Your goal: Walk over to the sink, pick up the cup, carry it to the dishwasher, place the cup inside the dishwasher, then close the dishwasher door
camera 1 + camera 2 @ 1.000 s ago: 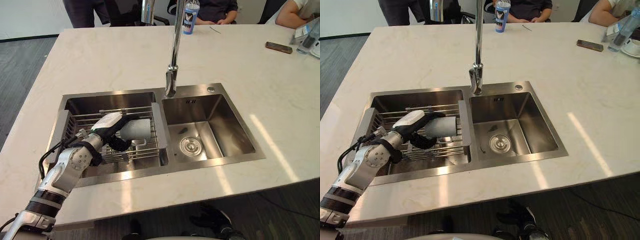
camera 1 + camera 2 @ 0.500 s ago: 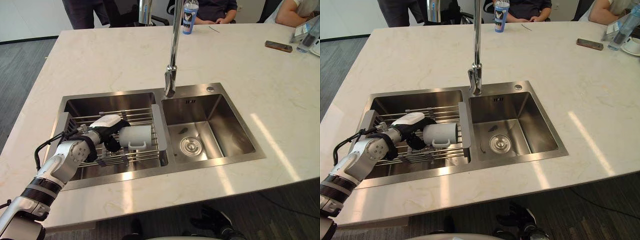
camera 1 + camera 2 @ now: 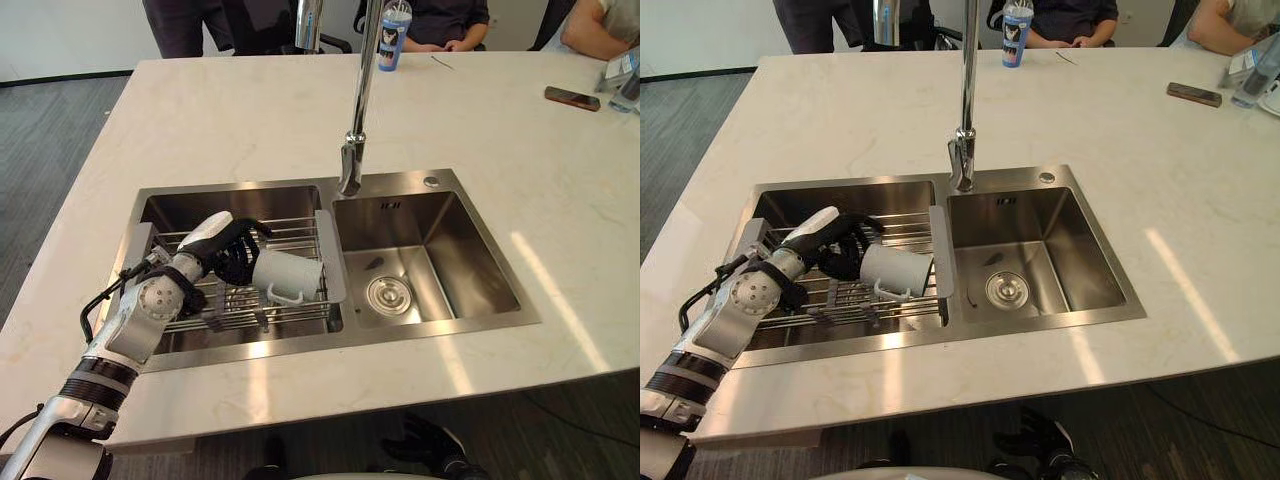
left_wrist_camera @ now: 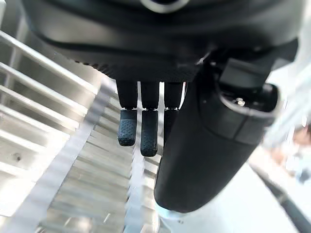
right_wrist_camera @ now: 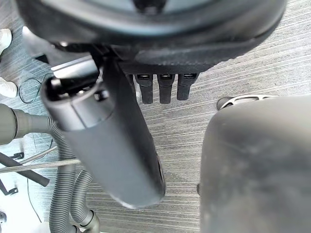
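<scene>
Since the cup (image 3: 290,275) looks light, slick and breakable, I'd wrap my left hand (image 3: 230,258) round its body.

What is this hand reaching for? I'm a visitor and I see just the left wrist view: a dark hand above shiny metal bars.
Observer: A white cup, lying on its side on a wire rack in the left basin of the sink.
Operator: Has the hand got hold of it?
Observer: I can't tell if it has a grip. The left hand is right at the cup's left end, down in the basin.
Operator: And the other hand?
Observer: The right hand hangs over grey floor with nothing in it.
</scene>
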